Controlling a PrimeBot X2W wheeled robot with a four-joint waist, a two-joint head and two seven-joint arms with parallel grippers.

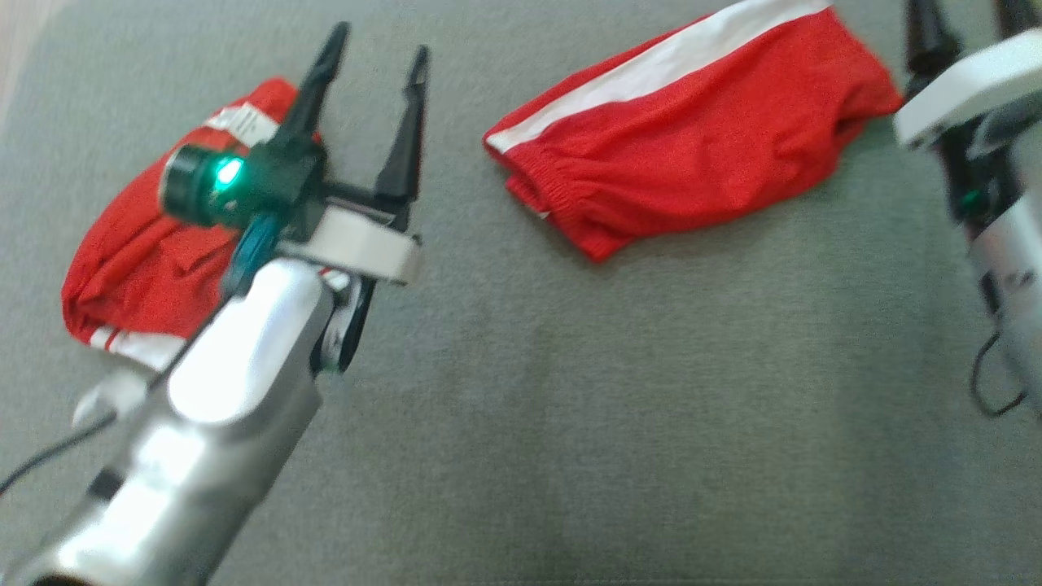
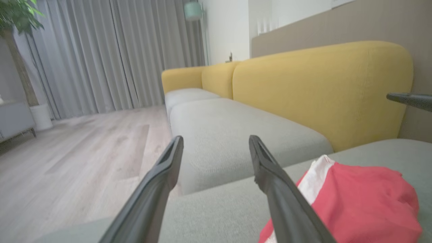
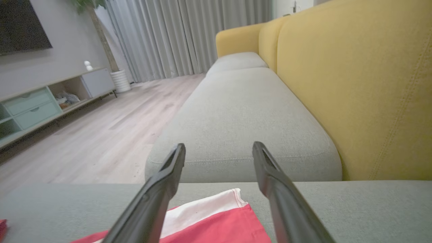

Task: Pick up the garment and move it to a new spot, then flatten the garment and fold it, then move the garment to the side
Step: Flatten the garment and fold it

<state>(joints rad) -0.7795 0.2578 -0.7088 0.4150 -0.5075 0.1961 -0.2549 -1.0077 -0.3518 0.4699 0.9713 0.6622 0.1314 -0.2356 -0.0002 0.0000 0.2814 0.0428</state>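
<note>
- Both sets of jaws stand wide and empty: our left gripper (image 1: 381,45) hovers by a second red garment (image 1: 138,260), and our right gripper (image 3: 218,146) is at the right end of the garment (image 1: 692,138).
- The garment lies doubled on the seat cushion (image 1: 610,407), white stripe along its far edge.
- It looks ready to move aside, so we pinch both layers at each end and lift level so the fold holds.

The left arm (image 1: 228,382) is covering the near side of the red garment at the left (image 1: 122,260). The head view's top edge is cutting off the fingertips of the right end effector (image 1: 969,15) and a corner of the striped garment (image 1: 692,138). In the right wrist view, the bottom edge is cropping it. Both arms are appearing blurred.
</note>
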